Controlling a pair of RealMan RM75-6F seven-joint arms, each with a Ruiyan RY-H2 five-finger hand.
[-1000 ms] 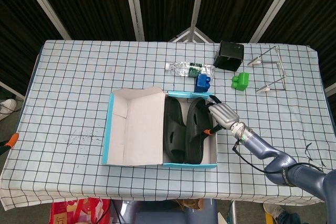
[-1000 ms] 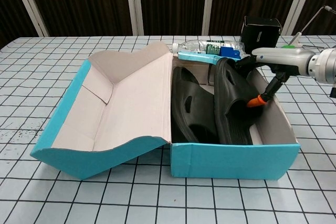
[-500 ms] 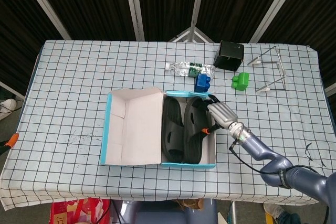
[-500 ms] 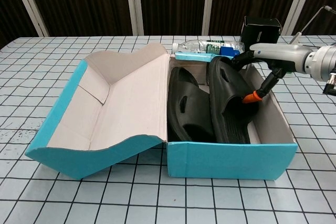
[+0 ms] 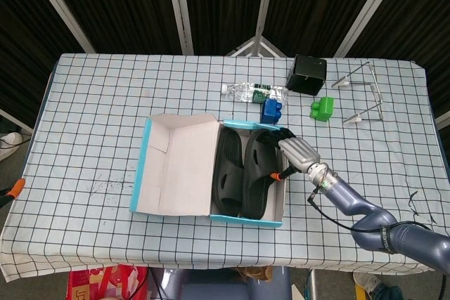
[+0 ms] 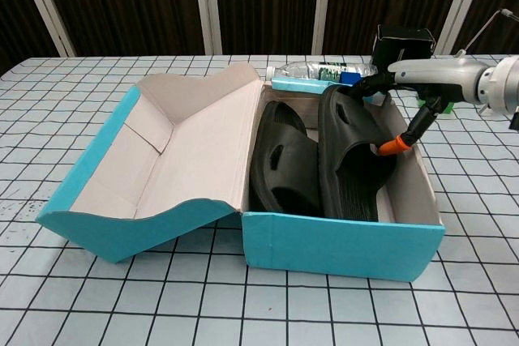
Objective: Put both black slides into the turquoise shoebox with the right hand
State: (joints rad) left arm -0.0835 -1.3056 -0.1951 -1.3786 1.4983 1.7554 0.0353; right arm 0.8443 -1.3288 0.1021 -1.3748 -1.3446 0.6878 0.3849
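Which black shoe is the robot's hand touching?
The black rubber slide nearer the box's right wall. The right hand rests on it; the other slide, beside the lid, is untouched.

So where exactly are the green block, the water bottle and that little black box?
green block (image 5: 322,109), head view, on its top studs.
water bottle (image 5: 251,92), head view, on its labelled middle.
black box (image 5: 306,74), head view, on its top face.

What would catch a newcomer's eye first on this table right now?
The open turquoise shoebox at the table's middle, its lid folded out to the left, with both black slides inside. The right hand reaches over the box's right wall onto the right-hand slide.
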